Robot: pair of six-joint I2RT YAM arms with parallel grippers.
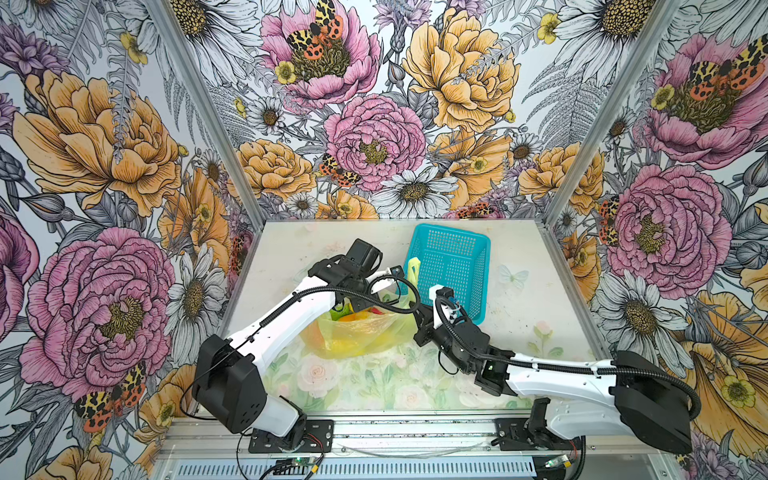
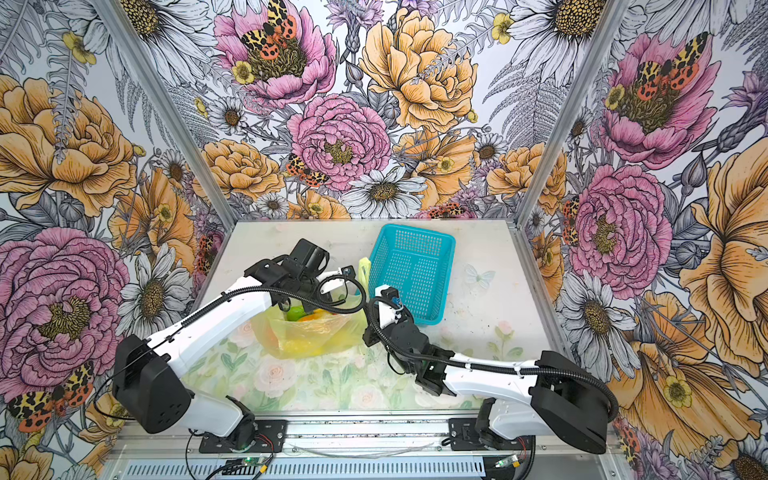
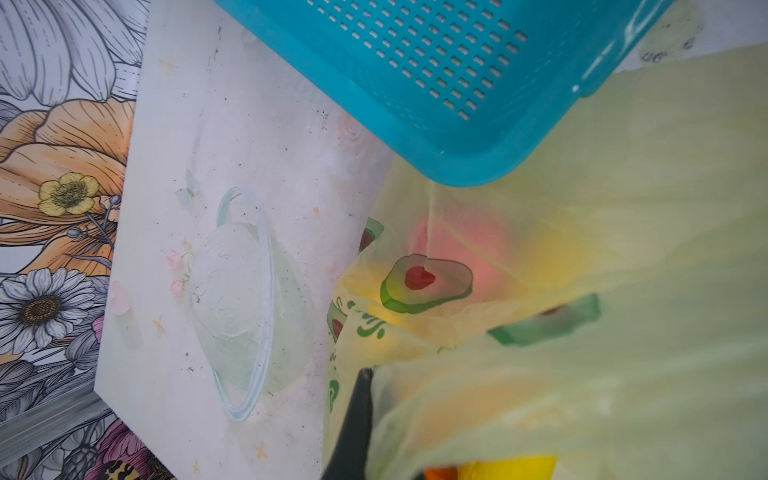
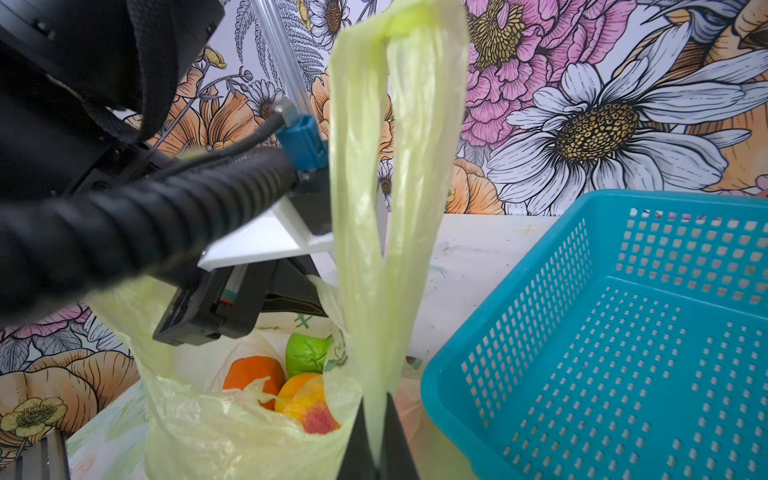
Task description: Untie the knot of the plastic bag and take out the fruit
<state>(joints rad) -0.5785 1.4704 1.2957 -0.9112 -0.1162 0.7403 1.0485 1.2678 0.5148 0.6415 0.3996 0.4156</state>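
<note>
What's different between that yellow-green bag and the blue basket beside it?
The plastic bag is soft, crumpled and see-through; the basket is stiff, turquoise and full of holes. The bag holds fruit; the basket holds nothing. The right tool pinches the bag's handle, while no tool grips the basket. Both are plastic, open on top, and sit on the table.

top cam: plastic bag [image 1: 357, 336] mid-table, mouth open, fruit [image 1: 353, 315] visible inside. left arm [image 1: 299, 303] reaches over the mouth. right gripper [image 1: 417, 319] at bag's right edge. handle loop [image 1: 412, 269] stands upright, just beside turquoise basket [image 1: 451, 270].
</note>
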